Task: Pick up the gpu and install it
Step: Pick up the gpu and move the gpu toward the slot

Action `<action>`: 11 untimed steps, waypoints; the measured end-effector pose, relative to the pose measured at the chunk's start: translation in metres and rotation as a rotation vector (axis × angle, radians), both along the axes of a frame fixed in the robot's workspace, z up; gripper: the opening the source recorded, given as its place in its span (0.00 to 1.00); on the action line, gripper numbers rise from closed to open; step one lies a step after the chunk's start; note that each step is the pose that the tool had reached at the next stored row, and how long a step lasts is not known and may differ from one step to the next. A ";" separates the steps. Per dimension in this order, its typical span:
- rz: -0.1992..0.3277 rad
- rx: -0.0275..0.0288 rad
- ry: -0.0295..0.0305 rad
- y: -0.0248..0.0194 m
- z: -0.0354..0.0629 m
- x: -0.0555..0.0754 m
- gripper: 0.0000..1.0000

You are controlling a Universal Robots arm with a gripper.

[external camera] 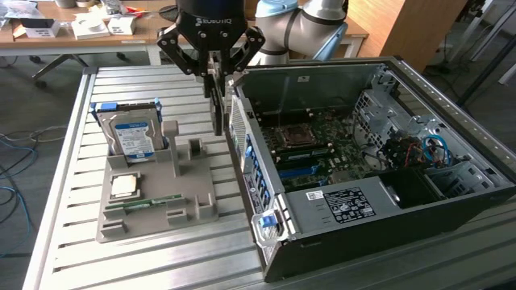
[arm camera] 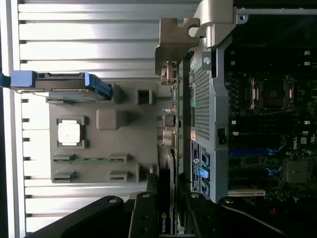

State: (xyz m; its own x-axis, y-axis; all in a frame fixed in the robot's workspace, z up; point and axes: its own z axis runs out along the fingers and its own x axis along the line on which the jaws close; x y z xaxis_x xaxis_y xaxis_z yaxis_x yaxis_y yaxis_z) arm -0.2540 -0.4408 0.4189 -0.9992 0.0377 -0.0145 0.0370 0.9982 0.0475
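Carry step: gpu (external camera: 217, 113) held aloft, not yet installed.
Just outside the open computer case's (external camera: 339, 202) rear wall, above the grey tray (external camera: 173, 181), the claw (external camera: 212, 84) is clamped on the upright card; that wall separates it from the motherboard.

I work over a ribbed, silvery metal table (external camera: 72, 199) under bright, even light. Behind it stands a wooden desk (external camera: 64, 41) cluttered with small white boxes (external camera: 89, 27), and a tall wooden panel (external camera: 411, 24) rises at the exterior view's right. The floor (external camera: 40, 90) is dull grey, with loose cables (external camera: 16, 138) trailing at the exterior view's left.
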 end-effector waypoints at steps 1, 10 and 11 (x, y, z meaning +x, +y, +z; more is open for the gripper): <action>0.000 0.0006 0.0000 0.0000 0.0000 0.003 0.26; 0.000 0.0080 0.0000 0.0000 0.0000 0.032 0.26; 0.000 0.0090 0.0000 0.0000 0.0000 0.035 0.26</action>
State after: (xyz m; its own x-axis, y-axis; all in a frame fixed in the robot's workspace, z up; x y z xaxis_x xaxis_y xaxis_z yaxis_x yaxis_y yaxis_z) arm -0.2186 -0.4408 0.4189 -0.9992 0.0378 -0.0141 0.0369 0.9977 0.0565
